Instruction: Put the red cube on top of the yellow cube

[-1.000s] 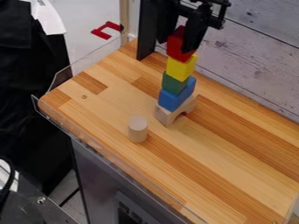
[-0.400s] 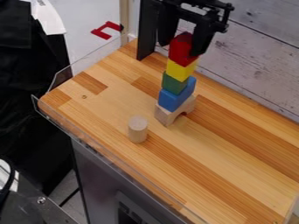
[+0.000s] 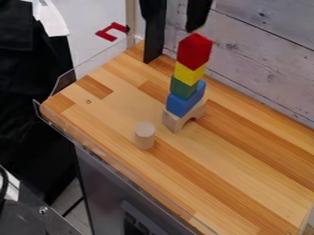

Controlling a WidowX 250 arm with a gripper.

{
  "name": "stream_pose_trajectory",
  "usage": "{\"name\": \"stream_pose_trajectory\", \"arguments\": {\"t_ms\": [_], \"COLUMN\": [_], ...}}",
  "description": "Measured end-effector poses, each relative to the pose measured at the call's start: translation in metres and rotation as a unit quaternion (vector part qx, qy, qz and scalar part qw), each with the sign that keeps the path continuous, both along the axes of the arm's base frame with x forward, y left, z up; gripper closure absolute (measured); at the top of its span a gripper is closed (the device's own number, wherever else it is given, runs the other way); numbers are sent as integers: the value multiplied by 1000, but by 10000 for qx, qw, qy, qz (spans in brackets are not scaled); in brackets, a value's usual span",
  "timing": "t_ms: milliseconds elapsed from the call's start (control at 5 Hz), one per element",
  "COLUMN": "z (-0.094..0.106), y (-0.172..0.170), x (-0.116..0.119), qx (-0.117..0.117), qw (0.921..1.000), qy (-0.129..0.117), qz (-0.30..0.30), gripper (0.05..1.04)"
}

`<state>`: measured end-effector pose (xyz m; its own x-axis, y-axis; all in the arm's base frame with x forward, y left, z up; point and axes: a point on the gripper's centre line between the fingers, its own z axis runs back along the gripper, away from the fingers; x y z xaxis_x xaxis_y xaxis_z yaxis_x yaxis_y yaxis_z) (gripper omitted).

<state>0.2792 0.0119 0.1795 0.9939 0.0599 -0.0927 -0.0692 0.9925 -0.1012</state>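
- Clear rim [image 3: 65, 79] edges the wooden counter [image 3: 245, 170]; plank wall [image 3: 264, 59] behind. Wood stretches between stack and rim; wooden cylinder [image 3: 144, 136] stands upright there, apart from stack.
- Since the earlier frames: gripper [image 3: 170, 23] lifted off and spread wider; stack unmoved.
- Red cube [image 3: 194, 51] on yellow cube [image 3: 189, 74], above green block [image 3: 182, 87].
- Gripper wide open, grasping nothing; contact with red cube's top uncertain.

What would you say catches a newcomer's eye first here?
Probably the bright red cube, high atop a yellow cube, green block, blue block and pale wooden arch, stacked toward the back of the wooden counter. Next, perhaps, the pale wooden cylinder, standing apart, nearer the front.
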Motion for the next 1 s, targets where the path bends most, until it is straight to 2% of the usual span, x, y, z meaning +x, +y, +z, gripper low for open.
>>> {"name": "stream_pose_trajectory", "arguments": {"t_ms": [200, 400, 600, 800, 1000], "z": [19, 11, -12, -23, -32], "y": [5, 12, 18, 20, 22], "x": [-12, -25, -42, -48, -46], "qx": [56, 160, 360, 426, 444], "qw": [9999, 9998, 9978, 9969, 9978], "qy": [-121, 53, 510, 604, 463], "qz": [-55, -116, -227, -266, -185], "gripper": [85, 85, 85, 85, 85]}}
